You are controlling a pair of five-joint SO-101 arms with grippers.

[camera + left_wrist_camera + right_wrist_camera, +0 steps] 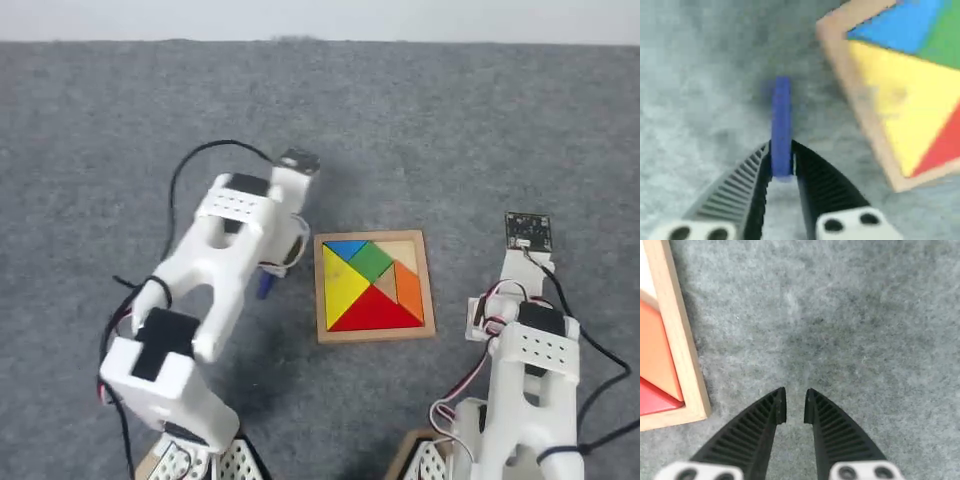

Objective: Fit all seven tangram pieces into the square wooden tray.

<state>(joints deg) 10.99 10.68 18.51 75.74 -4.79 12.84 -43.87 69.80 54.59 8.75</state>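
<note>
Ribbed fingers [815, 170] of the left gripper [781, 150] are seen pressed against both faces of a dark blue tangram piece [781, 115], which is held on edge over the grey carpet [700, 75], just beside the square wooden tray [855, 100] and outside it. Seated in the tray are a light blue piece [345, 249], a green piece [372, 260], a yellow piece [342, 285], a red piece [376, 312] and an orange piece [408, 290]. The right gripper [795, 402] is shown over carpet at the tray's opposite side, its jaws parted by a narrow gap, nothing being held.
</note>
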